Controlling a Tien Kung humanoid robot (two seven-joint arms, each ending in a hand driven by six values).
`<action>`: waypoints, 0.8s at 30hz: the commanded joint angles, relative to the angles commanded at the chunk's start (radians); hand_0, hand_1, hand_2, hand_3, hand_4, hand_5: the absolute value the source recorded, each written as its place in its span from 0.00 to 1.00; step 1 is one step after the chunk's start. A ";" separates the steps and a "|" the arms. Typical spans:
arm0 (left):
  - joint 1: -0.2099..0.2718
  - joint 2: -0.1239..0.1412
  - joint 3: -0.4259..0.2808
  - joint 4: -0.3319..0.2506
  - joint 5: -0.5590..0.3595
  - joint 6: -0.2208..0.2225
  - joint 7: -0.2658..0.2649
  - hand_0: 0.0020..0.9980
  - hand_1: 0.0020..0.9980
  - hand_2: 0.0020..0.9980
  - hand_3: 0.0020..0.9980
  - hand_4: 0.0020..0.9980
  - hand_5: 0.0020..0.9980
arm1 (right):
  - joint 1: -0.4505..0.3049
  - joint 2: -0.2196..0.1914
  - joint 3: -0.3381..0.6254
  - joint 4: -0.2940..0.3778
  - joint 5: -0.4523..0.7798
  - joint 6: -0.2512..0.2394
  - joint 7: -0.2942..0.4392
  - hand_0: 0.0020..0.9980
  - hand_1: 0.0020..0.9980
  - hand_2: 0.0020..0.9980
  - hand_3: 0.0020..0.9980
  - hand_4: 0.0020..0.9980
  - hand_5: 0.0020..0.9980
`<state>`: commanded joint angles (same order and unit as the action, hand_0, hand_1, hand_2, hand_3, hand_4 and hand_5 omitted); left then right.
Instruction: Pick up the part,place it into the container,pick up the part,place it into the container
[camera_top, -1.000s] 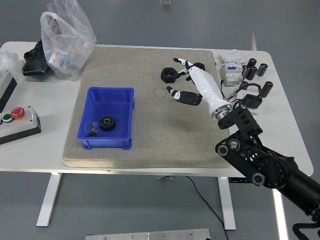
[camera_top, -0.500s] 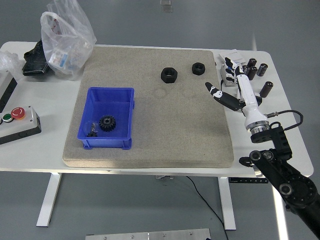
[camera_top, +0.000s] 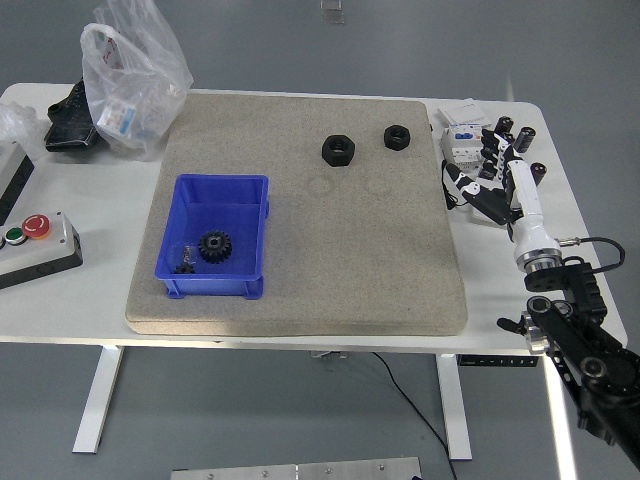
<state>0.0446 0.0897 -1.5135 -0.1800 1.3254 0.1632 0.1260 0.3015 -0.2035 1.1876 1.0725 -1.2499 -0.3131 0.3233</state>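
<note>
While the right hand (camera_top: 487, 178) hangs off the mat's right edge with fingers spread and empty, both nuts (camera_top: 339, 150) lie well apart from the blue bin (camera_top: 222, 190); a hurried reach could knock the parts beside it.

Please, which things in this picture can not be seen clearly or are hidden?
- Head view: the contents of the plastic bag are blurred by the crinkled film.
- The small dark piece beside the gear in the blue container is too small to identify.
- The grey box is cut by the left edge.
- The left hand is out of frame.
</note>
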 joint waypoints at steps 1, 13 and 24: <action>0.000 0.000 0.000 0.000 0.000 0.000 0.000 0.66 0.60 0.59 0.67 0.65 0.23 | 0.002 0.000 0.003 -0.008 0.016 0.010 0.004 0.90 0.89 0.89 0.88 0.93 0.59; -0.003 -0.001 0.000 0.000 -0.002 0.001 0.001 0.66 0.59 0.59 0.67 0.65 0.23 | 0.058 -0.027 0.021 -0.126 0.066 0.107 -0.030 0.93 0.90 0.89 0.88 0.95 0.72; -0.006 0.000 0.001 0.000 -0.004 0.002 0.001 0.66 0.59 0.59 0.67 0.65 0.23 | 0.146 -0.081 -0.049 -0.267 0.051 0.144 -0.071 0.93 0.90 0.89 0.88 0.95 0.74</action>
<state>0.0385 0.0894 -1.5122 -0.1800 1.3214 0.1651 0.1271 0.4472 -0.2843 1.1384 0.8054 -1.1987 -0.1686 0.2526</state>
